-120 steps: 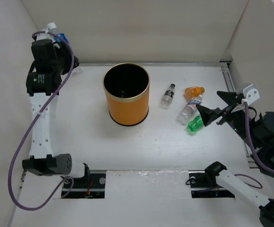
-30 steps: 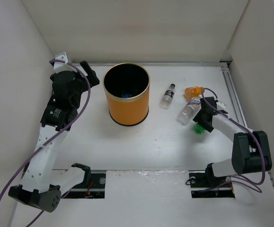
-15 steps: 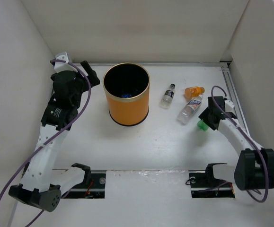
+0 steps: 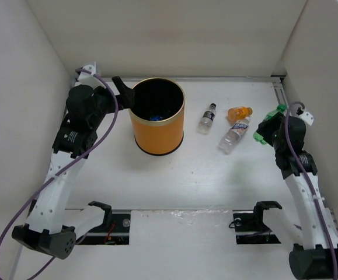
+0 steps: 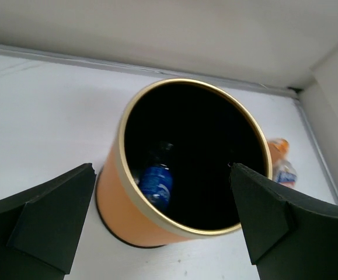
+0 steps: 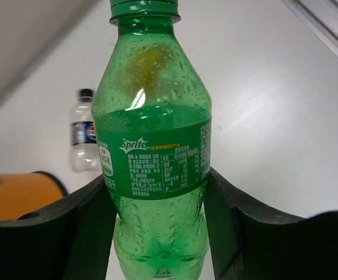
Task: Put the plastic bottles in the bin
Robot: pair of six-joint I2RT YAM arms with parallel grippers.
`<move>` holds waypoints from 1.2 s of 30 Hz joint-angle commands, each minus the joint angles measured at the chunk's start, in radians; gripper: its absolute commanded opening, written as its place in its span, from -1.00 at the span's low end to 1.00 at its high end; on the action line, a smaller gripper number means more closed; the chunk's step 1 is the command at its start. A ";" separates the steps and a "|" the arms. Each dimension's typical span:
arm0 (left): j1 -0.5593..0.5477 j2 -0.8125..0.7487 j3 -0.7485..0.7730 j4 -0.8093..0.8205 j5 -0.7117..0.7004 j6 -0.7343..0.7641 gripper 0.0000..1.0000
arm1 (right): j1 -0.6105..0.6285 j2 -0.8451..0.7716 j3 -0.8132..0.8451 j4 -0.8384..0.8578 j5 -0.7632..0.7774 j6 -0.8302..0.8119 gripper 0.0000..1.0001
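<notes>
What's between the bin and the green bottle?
Top view: between bin and green bottle lie three bottles: dark-capped bottle, orange bottle, white-blue-label bottle.

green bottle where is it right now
The green bottle is gripped in the right hand, at the right side of the top view, just right of the orange bottle.

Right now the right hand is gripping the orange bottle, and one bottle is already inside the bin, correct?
Not quite. The right hand grips the green bottle, as the right wrist view shows; the orange bottle lies on the table. A blue-labelled bottle is indeed inside the bin.
</notes>
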 commanded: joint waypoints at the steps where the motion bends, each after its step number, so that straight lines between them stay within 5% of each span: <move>1: -0.007 0.015 -0.004 0.094 0.292 0.036 1.00 | -0.006 -0.111 0.012 0.192 -0.159 -0.132 -0.99; 5: -0.024 0.059 -0.004 0.133 0.442 0.027 1.00 | -0.006 -0.131 0.050 0.318 -0.379 -0.264 -0.99; 8: -0.024 0.068 -0.004 0.185 0.540 -0.002 1.00 | -0.006 -0.104 0.075 0.435 -0.702 -0.346 -1.00; 10: -0.036 0.068 -0.004 0.252 0.631 -0.022 1.00 | -0.006 -0.067 0.075 0.609 -1.083 -0.346 -1.00; 12: -0.047 0.068 -0.013 0.303 0.683 -0.046 1.00 | 0.029 -0.038 0.055 0.753 -1.245 -0.271 -1.00; 23: -0.368 0.166 -0.036 0.556 0.644 -0.082 1.00 | 0.259 -0.031 0.114 0.726 -1.153 -0.268 -1.00; 36: -0.494 0.159 -0.044 0.654 0.599 -0.043 1.00 | 0.353 0.044 0.119 0.716 -1.026 -0.288 -1.00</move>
